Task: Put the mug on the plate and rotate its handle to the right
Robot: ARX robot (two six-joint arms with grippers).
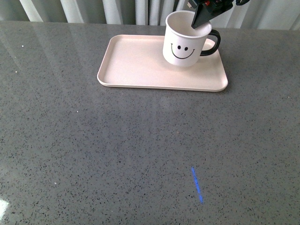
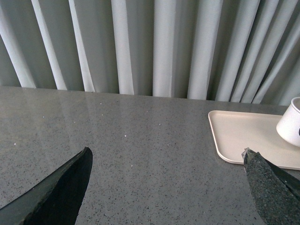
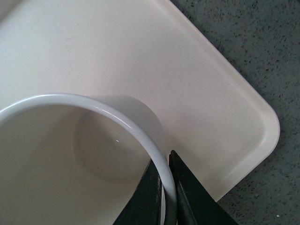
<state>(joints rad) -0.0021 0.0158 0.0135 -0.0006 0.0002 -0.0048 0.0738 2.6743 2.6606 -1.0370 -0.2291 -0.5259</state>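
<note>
The white mug (image 1: 180,44) with a black smiley face sits on the right part of the pale pink plate (image 1: 136,65), its black handle (image 1: 212,43) pointing right. My right gripper (image 1: 202,18) comes down from above and is shut on the mug's rim at the back right, one finger inside and one outside. In the right wrist view the fingers (image 3: 165,180) pinch the white rim (image 3: 93,105) over the plate (image 3: 197,93). My left gripper (image 2: 166,161) is open and empty above the counter, left of the plate (image 2: 239,133); the mug's edge (image 2: 291,123) shows at the frame's side.
The grey speckled counter (image 1: 117,150) stretches in front of the plate. A short blue mark (image 1: 197,185) lies on it at the front right. Pale curtains (image 2: 154,47) hang behind the counter's far edge.
</note>
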